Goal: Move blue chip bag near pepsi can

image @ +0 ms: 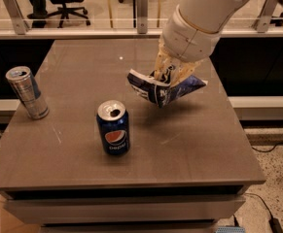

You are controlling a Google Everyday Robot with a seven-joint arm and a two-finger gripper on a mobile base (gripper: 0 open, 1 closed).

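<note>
The blue chip bag (163, 90) is crumpled dark blue foil with white lettering, held in the air above the table, right of centre. My gripper (169, 75) comes down from the upper right and is shut on the bag's top. The pepsi can (113, 128) stands upright on the table, in front of and to the left of the bag, apart from it. Its silver top is open.
A taller slim silver-blue can (27, 92) stands near the left edge of the grey-brown table (194, 144). A glass rail (82, 25) runs behind the table, with office chairs beyond. The floor shows at the lower right.
</note>
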